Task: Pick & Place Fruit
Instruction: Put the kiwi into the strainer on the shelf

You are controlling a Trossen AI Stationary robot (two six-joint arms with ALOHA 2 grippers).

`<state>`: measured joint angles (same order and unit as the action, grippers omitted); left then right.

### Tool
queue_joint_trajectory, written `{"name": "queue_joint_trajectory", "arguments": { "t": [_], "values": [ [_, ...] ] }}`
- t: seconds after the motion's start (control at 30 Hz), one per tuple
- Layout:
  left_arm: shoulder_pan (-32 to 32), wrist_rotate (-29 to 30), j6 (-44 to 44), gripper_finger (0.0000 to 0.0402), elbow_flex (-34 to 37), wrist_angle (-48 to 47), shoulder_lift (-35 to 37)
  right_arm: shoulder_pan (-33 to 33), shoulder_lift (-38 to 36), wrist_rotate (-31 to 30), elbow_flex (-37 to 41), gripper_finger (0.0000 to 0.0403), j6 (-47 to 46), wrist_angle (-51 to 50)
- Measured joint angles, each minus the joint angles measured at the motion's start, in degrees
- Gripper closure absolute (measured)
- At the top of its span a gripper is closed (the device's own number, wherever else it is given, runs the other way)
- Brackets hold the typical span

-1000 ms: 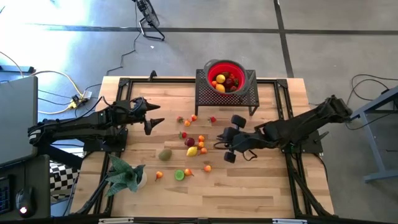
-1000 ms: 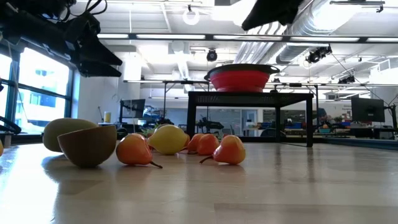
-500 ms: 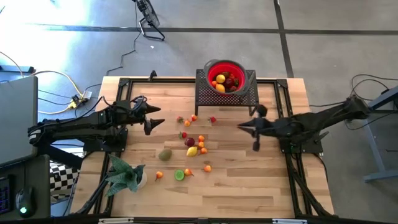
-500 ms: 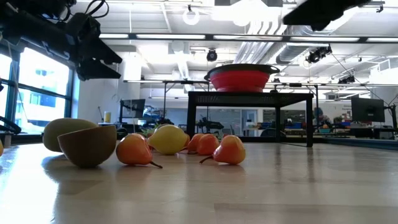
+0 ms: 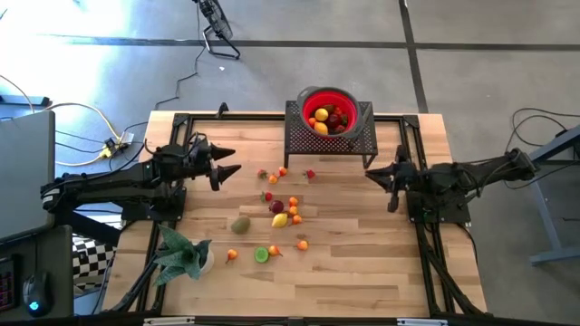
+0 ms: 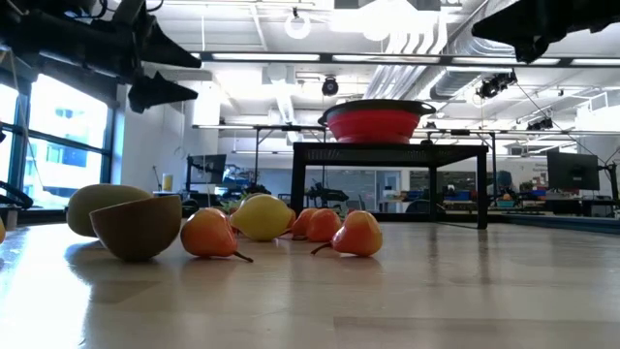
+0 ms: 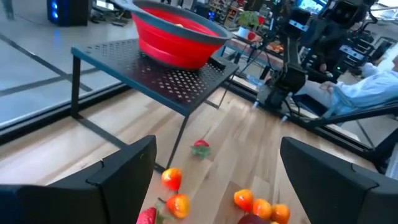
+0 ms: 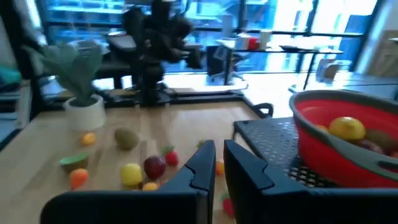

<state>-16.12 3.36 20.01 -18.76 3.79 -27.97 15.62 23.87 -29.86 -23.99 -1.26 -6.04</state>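
Note:
Small toy fruits lie loose on the wooden table's middle: a yellow lemon [image 5: 280, 220], a kiwi [image 5: 240, 225], a lime [image 5: 261, 254], a dark plum [image 5: 276, 206], strawberries and tiny oranges. More fruit sits in the red bowl [image 5: 305, 101] on a black perforated stand [image 5: 299, 138] at the far edge. My left gripper [image 5: 232, 161] hangs open and level over the table's left part, pointing at the fruit, with nothing between its fingers [image 7: 124, 174]. My right gripper [image 5: 373, 176] hangs shut and level at the right, clear of the fruit, empty in its wrist view [image 8: 219, 167].
A green leafy plant in a white pot [image 5: 184, 254] stands near the front left corner. The stand's legs [image 6: 484, 189] rest on the far middle of the table. Bare wood lies along the near edge and on the right side.
My right gripper has drawn back from above the fruit toward the table's right edge, swinging its wrist to point level across the table. My left gripper has tipped up a little and rolled slightly, staying where it was. No fruit has moved.

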Motion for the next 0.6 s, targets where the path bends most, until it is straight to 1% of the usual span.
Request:
{"name": "queue_joint_trajectory", "arguments": {
  "t": [0.13,0.2,0.47,0.6],
  "values": [
    [0.00,-1.76,0.02,0.0064,0.00,-0.10,-0.02,-0.02,-0.80,-9.10,0.91,0.0377,0.59,0.60],
    [0.00,-2.50,0.04,0.0064,0.00,-0.12,-0.02,-0.02,-0.78,-11.87,1.18,0.0377,1.52,0.87],
    [0.48,-2.53,2.37,0.0064,0.00,-0.03,-0.61,-0.02,-1.16,-12.45,1.33,0.0377,2.99,-0.63],
    [4.63,-0.96,2.71,0.0064,0.00,2.65,-3.71,-0.02,-1.61,-13.34,1.33,0.0377,2.67,-0.84]
  ]
}}
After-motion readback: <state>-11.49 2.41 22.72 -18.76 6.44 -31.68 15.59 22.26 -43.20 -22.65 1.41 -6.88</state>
